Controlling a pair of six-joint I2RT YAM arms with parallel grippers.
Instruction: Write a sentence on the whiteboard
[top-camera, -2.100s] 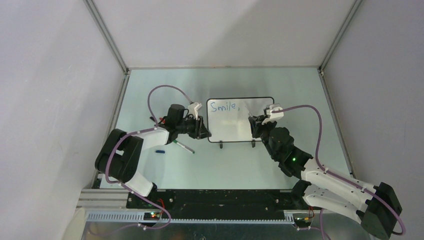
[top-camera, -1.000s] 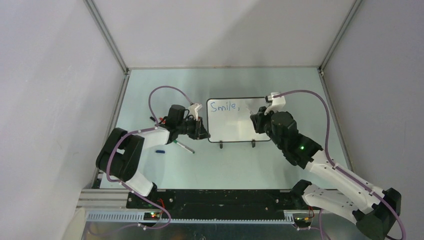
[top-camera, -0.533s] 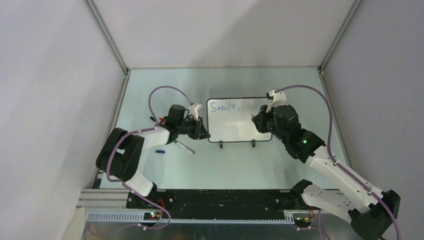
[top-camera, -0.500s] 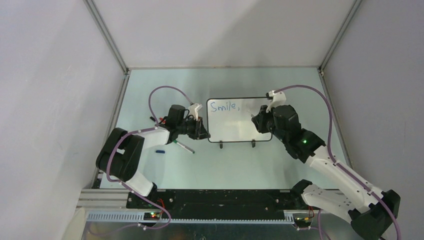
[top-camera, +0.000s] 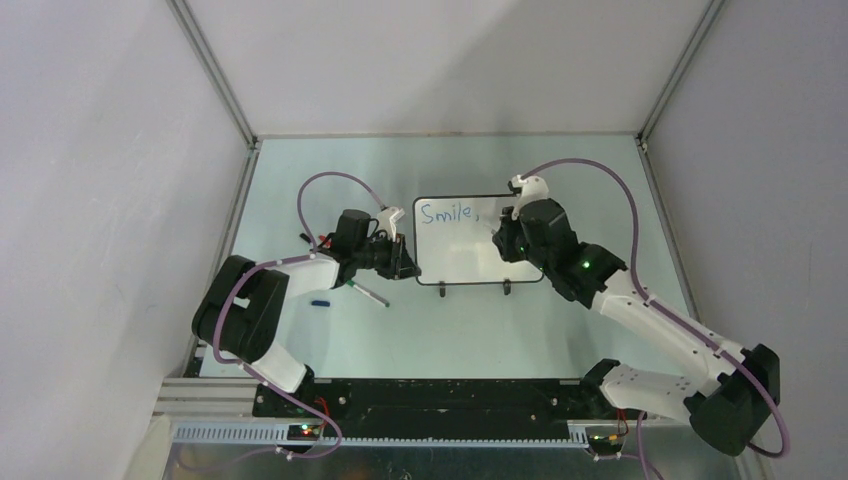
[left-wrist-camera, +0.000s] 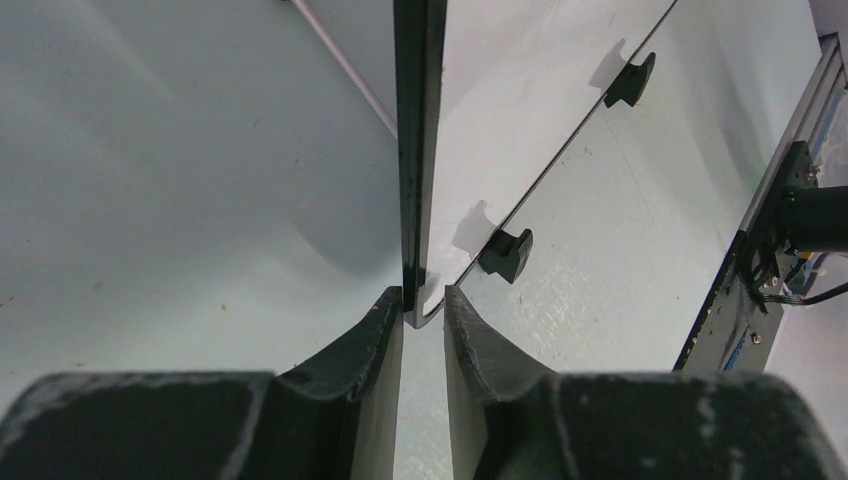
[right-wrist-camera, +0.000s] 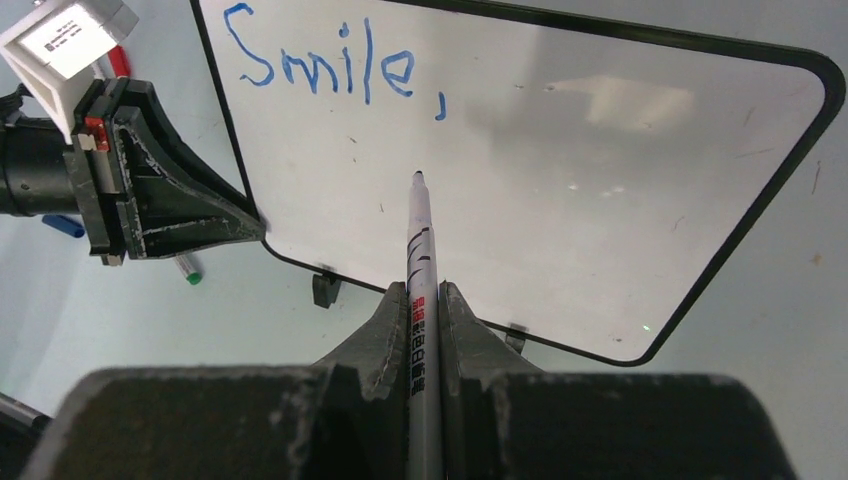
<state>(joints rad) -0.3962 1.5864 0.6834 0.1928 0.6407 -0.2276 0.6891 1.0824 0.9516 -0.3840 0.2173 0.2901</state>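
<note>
R gripper (right-wrist-camera: 425, 300) turned nearly in place over whiteboard (right-wrist-camera: 600, 180), clenched on marker (right-wrist-camera: 417, 240), tip ahead of jaws, board contact unclear, L gripper (left-wrist-camera: 422, 300) pinching board edge.

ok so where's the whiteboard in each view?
Top external: whiteboard at picture centre, writing along its top.
Left wrist: edge-on, its black frame rising from the left gripper clamped on it.
Right wrist: face-on across the upper picture, marker pointing at it.
Shared landmark: its black feet.
</note>
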